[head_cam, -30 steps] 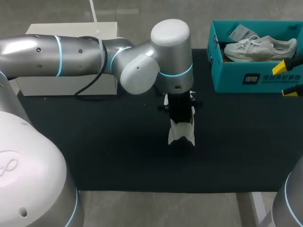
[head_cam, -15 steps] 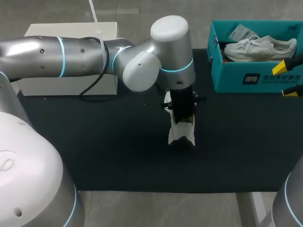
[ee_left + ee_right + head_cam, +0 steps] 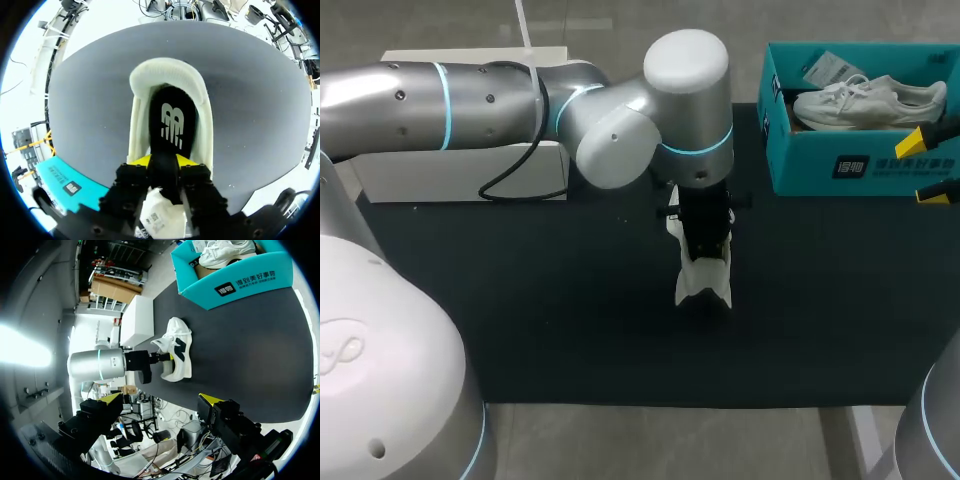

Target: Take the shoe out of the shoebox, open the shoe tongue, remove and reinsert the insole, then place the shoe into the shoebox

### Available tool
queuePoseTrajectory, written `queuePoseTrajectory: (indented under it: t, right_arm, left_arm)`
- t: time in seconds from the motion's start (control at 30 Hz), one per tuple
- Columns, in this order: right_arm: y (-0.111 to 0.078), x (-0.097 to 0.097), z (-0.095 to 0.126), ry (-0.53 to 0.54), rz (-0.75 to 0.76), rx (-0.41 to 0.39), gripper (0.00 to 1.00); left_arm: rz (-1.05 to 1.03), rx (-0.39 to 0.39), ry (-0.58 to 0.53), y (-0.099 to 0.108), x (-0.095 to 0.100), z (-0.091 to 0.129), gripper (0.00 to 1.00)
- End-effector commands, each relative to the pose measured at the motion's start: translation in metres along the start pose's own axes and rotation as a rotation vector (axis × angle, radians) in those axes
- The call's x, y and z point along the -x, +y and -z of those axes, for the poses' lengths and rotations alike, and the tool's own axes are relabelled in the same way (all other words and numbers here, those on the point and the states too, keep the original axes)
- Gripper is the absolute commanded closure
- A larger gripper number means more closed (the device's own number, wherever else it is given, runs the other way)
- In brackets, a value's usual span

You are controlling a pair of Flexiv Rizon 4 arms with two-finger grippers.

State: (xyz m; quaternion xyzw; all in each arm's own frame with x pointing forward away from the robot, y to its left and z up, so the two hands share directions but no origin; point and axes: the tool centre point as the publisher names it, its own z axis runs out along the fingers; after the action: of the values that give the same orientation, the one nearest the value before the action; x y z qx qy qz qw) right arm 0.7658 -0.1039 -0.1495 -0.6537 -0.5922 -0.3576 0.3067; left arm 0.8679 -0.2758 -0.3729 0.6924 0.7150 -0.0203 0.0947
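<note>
A white shoe (image 3: 703, 281) lies on the black mat (image 3: 570, 320) in the middle of the table. My left gripper (image 3: 704, 250) points down into its opening. In the left wrist view the black insole (image 3: 170, 125) lies flat inside the shoe (image 3: 140, 125), and the yellow fingertips (image 3: 139, 160) stand a little apart over its near end, open, with the white tongue (image 3: 160, 215) bunched under the gripper (image 3: 163, 161). The teal shoebox (image 3: 860, 165) at the back right holds a second white shoe (image 3: 870, 100). My right gripper (image 3: 928, 167) hangs open in front of the box, holding nothing.
A white block (image 3: 420, 180) stands at the back left beside the mat. The left arm (image 3: 520, 110) stretches across the back of the table. From the right wrist, the shoe (image 3: 176, 347) and shoebox (image 3: 235, 282) lie ahead of the right gripper (image 3: 161, 399).
The left wrist has shifted slightly to the right over the shoe and its fingers have parted a little. The shoe and the right arm have stayed put.
</note>
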Motion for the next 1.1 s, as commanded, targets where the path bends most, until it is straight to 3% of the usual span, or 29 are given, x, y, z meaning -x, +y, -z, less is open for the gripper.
queuePoseTrajectory:
  t: [0.03, 0.6, 1.1]
  right_arm:
    - [0.0, 0.0, 0.0, -0.003, -0.001, -0.001, 0.0]
    - [0.0, 0.0, 0.0, -0.003, -0.001, -0.001, 0.0]
    - [0.0, 0.0, 0.0, -0.003, -0.001, -0.001, 0.0]
  left_arm:
    - [0.003, 0.008, 0.007, -0.001, 0.002, 0.001, 0.0]
    - [0.018, 0.038, 0.018, 0.0, 0.001, 0.016, 0.0]
    - [0.078, 0.155, -0.02, 0.028, -0.004, 0.057, 0.0]
